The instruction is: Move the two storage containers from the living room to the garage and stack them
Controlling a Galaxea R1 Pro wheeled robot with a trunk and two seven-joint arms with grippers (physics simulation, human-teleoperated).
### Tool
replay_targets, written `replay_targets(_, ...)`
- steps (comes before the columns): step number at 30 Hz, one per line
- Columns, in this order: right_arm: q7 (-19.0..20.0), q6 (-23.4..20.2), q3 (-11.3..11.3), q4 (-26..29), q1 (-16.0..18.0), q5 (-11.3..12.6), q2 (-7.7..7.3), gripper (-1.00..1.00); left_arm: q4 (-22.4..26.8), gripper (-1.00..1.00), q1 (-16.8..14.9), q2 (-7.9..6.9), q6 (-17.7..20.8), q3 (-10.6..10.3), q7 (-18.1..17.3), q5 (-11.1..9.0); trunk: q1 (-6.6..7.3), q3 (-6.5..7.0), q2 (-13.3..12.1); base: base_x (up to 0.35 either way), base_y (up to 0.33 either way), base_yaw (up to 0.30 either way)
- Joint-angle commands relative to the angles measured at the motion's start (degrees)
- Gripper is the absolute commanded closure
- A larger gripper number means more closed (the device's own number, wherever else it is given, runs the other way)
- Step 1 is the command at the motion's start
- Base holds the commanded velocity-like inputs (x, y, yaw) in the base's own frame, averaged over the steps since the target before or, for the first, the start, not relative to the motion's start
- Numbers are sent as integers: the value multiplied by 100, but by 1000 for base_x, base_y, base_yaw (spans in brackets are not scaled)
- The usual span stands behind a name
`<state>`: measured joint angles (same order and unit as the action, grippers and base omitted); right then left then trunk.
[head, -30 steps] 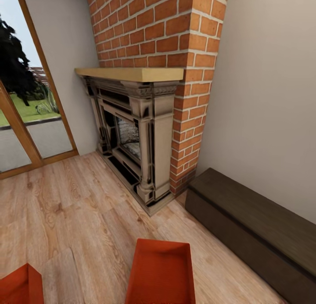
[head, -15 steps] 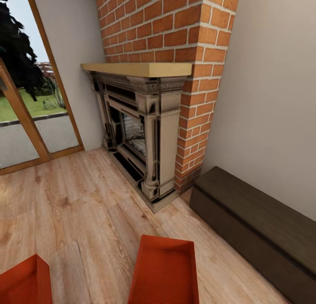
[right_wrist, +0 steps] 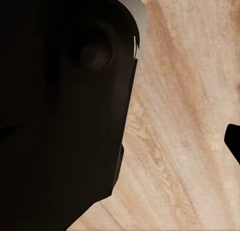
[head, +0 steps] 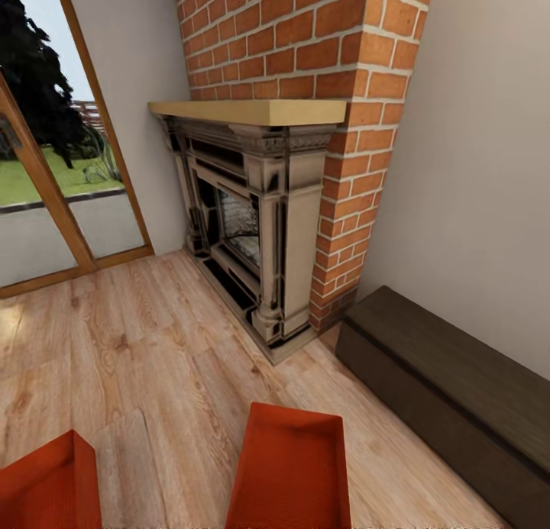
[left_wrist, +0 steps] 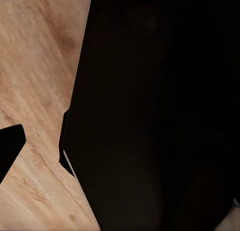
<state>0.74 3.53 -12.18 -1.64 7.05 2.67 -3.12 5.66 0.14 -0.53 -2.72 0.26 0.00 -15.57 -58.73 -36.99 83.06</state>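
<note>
Two orange-red storage containers lie on the light wood-plank floor (head: pixel 145 346) of the living room, at the bottom edge of the head view. One container (head: pixel 294 468) is at bottom centre with its open top showing. The other container (head: pixel 46 487) is cut off at the bottom left corner. In the left wrist view a black fingertip (left_wrist: pixel 10 146) shows over the wood floor beside a large dark body. In the right wrist view a black fingertip (right_wrist: pixel 234 141) shows at the picture's edge, again over wood floor. Neither wrist view shows how the jaws stand.
A brick fireplace (head: pixel 260 224) with a wooden mantel stands ahead against the wall. A low dark brown bench (head: pixel 451 391) runs along the right wall, close to the centre container. Wood-framed glass doors (head: pixel 53 178) are at the left.
The whole picture has shifted, so the camera has moved. The fireplace sits a little further right and both containers show more fully. Nothing in the room has moved itself.
</note>
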Motion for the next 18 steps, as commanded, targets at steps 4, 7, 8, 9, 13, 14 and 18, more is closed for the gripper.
replay_targets(4,8,143,-17,-17,7,60,-3,-100,5,-100,0,0,-7,0,0,-25,0,-41,2,0,0,-98)
replay_targets(7,11,165,-13,-20,7,66,-4,-100,5,-100,0,0,-8,0,0,-26,0,-67,2,0,0,-154)
replay_targets(8,12,169,-13,-20,7,66,-4,-100,5,-100,-1,0,-8,0,0,-26,0,-75,2,0,0,-164)
replay_targets(9,13,171,-13,-20,7,67,-4,-100,5,-100,1,0,-9,0,0,-25,0,-83,2,0,0,-166)
replay_targets(13,14,174,-13,-18,7,67,-4,-100,5,-100,2,0,-7,0,0,-25,0,-116,2,0,0,-170)
replay_targets(14,14,174,-13,-18,7,67,-4,-100,5,-100,2,0,-8,0,0,-25,0,-124,2,0,0,-167)
replay_targets(18,13,172,-12,-17,7,67,-4,-100,5,-100,2,0,-8,0,0,-25,0,-158,2,0,0,-122)
